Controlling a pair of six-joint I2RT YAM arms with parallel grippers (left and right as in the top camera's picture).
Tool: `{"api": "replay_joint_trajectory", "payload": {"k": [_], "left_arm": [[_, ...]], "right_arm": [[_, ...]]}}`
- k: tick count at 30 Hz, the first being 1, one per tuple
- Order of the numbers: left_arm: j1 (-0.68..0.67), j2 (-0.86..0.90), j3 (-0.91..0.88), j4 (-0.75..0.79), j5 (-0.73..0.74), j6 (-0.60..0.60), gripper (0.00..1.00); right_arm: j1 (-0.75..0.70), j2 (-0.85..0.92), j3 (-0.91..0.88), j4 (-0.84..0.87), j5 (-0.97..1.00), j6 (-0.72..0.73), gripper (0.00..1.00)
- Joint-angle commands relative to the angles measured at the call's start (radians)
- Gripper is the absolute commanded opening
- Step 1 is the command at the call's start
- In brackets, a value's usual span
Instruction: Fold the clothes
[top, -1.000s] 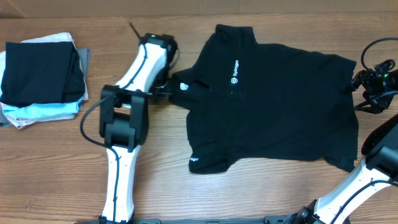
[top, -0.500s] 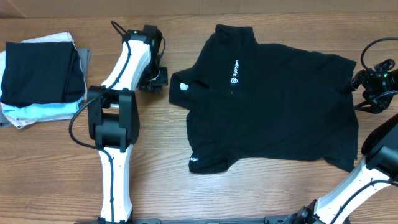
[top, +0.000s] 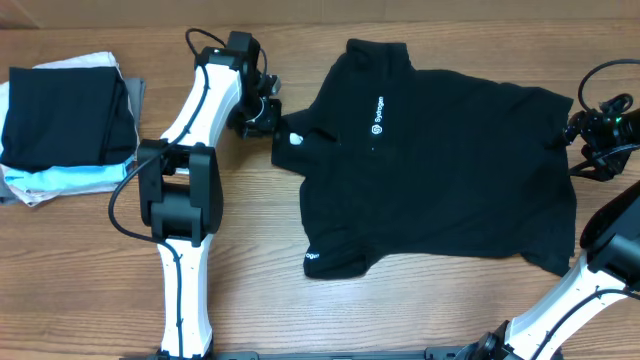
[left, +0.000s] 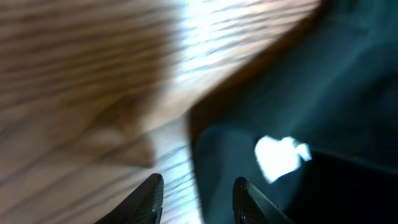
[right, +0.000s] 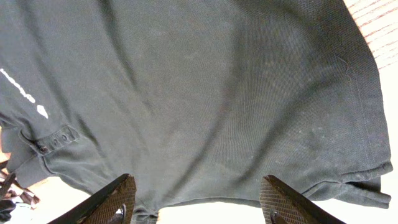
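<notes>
The black T-shirt (top: 440, 165) lies spread on the wooden table, with its white chest logo (top: 377, 112) up and white lettering at the lower sleeve hem (top: 312, 256). My left gripper (top: 262, 110) is open at the shirt's left edge by the collar, beside a white label (top: 295, 139). In the left wrist view its fingers (left: 198, 199) straddle the fabric edge (left: 214, 155), blurred. My right gripper (top: 578, 128) is open at the shirt's right edge. In the right wrist view its fingers (right: 199, 202) are spread wide over the hem (right: 205, 112).
A stack of folded garments (top: 68, 125), black on top of pale blue, white and grey, sits at the table's left edge. Both arm bases stand at the near edge, with the left arm's links (top: 185, 190) rising between the stack and the shirt.
The left arm swung back left off the shirt, then its gripper turned right again to the shirt's collar edge. The shirt and right arm have not moved.
</notes>
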Motion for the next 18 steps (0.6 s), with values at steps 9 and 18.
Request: {"api": "replay_joint_trajectory", "payload": {"k": [9, 18], "left_arm": [[-0.020, 0.026, -0.021, 0.021, 0.038, -0.026, 0.44], [-0.045, 0.089, -0.021, 0.027, 0.005, -0.037, 0.21]], "right_arm": [[0.006, -0.039, 0.023, 0.003, 0.002, -0.004, 0.68], [0.005, -0.039, 0.000, 0.006, 0.002, -0.004, 0.68]]}}
